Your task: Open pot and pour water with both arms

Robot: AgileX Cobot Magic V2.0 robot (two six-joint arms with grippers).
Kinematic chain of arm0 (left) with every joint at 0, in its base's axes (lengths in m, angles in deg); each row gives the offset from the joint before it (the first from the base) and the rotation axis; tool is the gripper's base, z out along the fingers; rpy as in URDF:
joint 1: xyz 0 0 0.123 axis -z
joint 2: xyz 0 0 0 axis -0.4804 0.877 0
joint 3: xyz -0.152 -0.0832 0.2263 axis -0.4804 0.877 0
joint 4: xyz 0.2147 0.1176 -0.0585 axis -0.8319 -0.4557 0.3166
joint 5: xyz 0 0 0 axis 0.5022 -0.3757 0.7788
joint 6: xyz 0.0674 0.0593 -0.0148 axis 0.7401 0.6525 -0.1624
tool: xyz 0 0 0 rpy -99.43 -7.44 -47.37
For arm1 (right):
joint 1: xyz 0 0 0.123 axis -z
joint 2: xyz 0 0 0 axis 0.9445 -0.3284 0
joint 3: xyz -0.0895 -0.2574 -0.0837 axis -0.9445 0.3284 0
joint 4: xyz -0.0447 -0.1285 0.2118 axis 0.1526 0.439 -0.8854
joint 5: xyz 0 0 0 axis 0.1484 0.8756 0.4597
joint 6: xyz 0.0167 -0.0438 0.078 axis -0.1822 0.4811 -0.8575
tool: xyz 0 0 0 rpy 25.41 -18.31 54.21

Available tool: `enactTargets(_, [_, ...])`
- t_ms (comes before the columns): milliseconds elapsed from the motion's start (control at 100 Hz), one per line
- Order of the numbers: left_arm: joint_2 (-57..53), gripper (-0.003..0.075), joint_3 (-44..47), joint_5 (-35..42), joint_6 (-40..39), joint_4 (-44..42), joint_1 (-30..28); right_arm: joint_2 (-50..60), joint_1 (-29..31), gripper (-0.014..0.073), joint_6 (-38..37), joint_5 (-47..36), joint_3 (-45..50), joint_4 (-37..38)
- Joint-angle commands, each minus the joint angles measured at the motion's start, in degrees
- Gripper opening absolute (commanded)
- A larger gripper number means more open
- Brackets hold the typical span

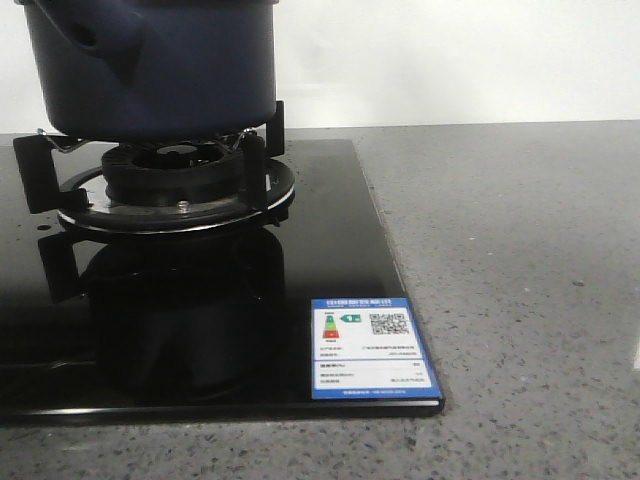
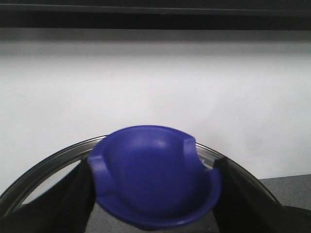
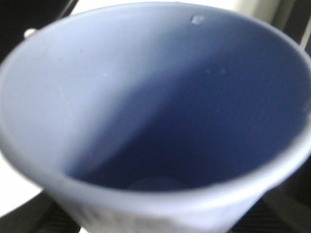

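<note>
The dark navy pot (image 1: 150,70) stands on the burner (image 1: 180,180) at the far left of the front view; its top is cut off by the frame. Neither gripper shows in that view. In the left wrist view my left gripper (image 2: 153,194) is shut on the blue knob (image 2: 155,174) of a glass lid (image 2: 43,167), with a white wall behind it. In the right wrist view my right gripper (image 3: 155,213) is shut on a light-blue ribbed cup (image 3: 146,97) that fills the view. The cup's inside is blurred.
A black glass stove top (image 1: 330,250) with a blue and white label (image 1: 368,350) at its near right corner lies on a grey speckled counter (image 1: 520,250). A white wall stands behind.
</note>
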Motion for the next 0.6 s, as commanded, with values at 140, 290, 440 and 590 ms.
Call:
enactTargets(140, [-1.9, 0.0358, -2.3, 6.0, 0.0, 0.0, -0.1, 3.4, -0.1, 0.0350, -25.1, 1.7, -2.3, 0.3])
enactTargets(290, [-1.9, 0.0358, -2.3, 6.0, 0.0, 0.0, -0.1, 5.6, -0.1, 0.0350, -40.1, 9.3, -2.3, -1.4])
enactTargets(440, [-2.1, 0.0358, -2.3, 6.0, 0.0, 0.0, 0.0, 9.5, 0.6, 0.0350, -54.8, 16.7, -2.3, -10.3])
enactTargets(590, [-2.3, 0.0358, -2.3, 6.1, 0.0, -0.1, 1.2, 13.7, 5.6, 0.0350, -62.5, 18.8, 0.0, -20.7])
